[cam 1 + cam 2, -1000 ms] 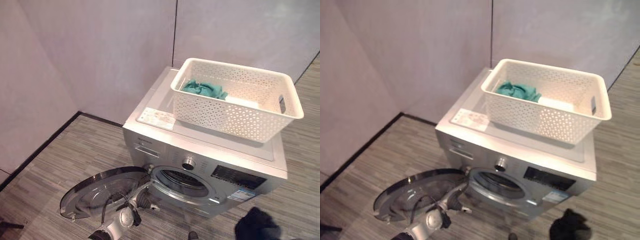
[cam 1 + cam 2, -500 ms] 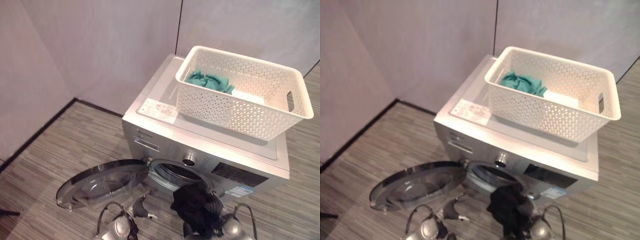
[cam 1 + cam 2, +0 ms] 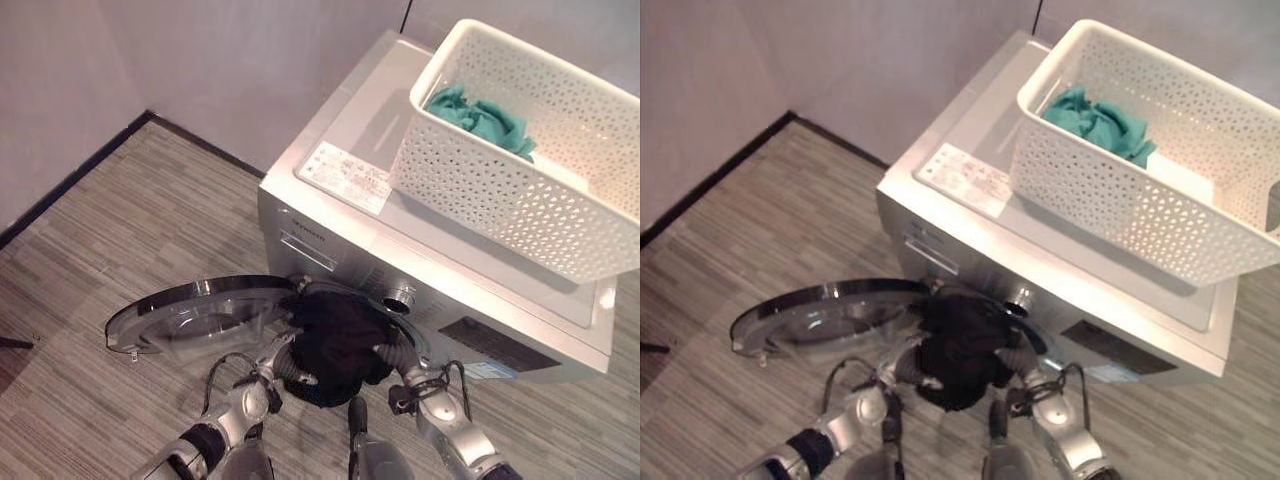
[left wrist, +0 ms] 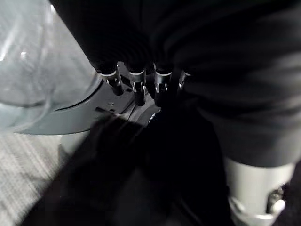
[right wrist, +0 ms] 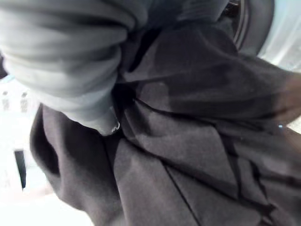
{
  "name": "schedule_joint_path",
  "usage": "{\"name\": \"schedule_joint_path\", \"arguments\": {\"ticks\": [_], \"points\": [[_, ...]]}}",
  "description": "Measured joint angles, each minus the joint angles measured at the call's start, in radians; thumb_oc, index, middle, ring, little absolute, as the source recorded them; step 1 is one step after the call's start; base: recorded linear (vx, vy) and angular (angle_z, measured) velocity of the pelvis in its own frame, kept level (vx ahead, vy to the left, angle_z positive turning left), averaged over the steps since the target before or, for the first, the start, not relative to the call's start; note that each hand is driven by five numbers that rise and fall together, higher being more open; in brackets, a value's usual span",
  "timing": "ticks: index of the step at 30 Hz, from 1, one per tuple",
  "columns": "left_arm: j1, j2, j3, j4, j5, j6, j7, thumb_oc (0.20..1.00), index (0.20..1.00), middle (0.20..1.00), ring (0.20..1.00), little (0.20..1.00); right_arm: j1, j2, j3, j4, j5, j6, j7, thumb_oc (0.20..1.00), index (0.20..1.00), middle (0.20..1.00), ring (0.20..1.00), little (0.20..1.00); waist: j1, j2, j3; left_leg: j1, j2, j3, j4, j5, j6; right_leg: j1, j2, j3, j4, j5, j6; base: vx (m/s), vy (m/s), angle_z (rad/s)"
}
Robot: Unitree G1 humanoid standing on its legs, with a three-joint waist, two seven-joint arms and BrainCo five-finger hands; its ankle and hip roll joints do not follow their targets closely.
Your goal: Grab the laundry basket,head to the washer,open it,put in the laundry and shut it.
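Observation:
A black garment (image 3: 335, 340) bunches at the mouth of the silver washer (image 3: 350, 215), whose round glass door (image 3: 190, 315) lies swung open to the left. My left hand (image 3: 283, 368) is under the garment's left side; its fingers (image 4: 137, 89) are straight, with the dark cloth (image 4: 225, 70) draped over them. My right hand (image 3: 400, 352) is pressed into the garment's right side, and cloth (image 5: 188, 141) covers it. A white perforated laundry basket (image 3: 500, 190) stands on the washer's top, holding a teal cloth (image 3: 480, 112) and something white (image 3: 1200, 180).
The washer stands against pale walls in a corner, with a dark skirting line (image 3: 70, 180) along the left wall. Grey striped floor (image 3: 120, 240) spreads to the left of the open door. A label (image 3: 350, 175) lies on the washer's top beside the basket.
The camera has dipped down and closer. The black garment has risen from in front of the washer to the drum's mouth with my right hand, and my left hand is now under it.

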Motion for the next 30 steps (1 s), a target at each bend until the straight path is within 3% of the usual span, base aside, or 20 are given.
{"name": "schedule_joint_path", "arguments": {"ticks": [5,10,30], "points": [[-0.135,-0.023,-0.065,0.006,0.034,0.024,0.024,1.000,1.000,1.000,1.000,1.000,-0.083,-0.047,0.044,-0.076,0.062,-0.003,0.001,0.200,0.200,0.200,0.200,0.200,-0.007,-0.011,0.031,-0.054,0.020,-0.013,0.000,0.014,-0.014,-0.048,0.024,-0.012,0.003,0.010,-0.011,-0.02,-0.039,0.03],[-0.172,-0.031,-0.057,0.004,0.067,0.031,0.054,1.000,1.000,1.000,1.000,1.000,-0.105,-0.062,0.058,-0.080,0.064,-0.006,-0.001,0.200,0.200,0.200,0.200,0.200,-0.011,-0.008,0.043,-0.064,0.029,-0.012,0.000,0.013,-0.017,-0.060,0.032,-0.021,0.003,0.009,-0.012,0.00,-0.013,-0.01],[-0.153,-0.122,-0.091,-0.053,-0.308,0.043,-0.030,1.000,1.000,1.000,1.000,1.000,-0.121,-0.042,0.059,-0.097,0.082,0.003,-0.048,0.200,0.200,0.200,0.200,0.200,-0.032,-0.014,0.056,-0.101,0.027,-0.007,0.000,0.013,-0.017,-0.097,0.029,-0.022,0.003,0.010,-0.013,0.00,0.000,0.00]]}}
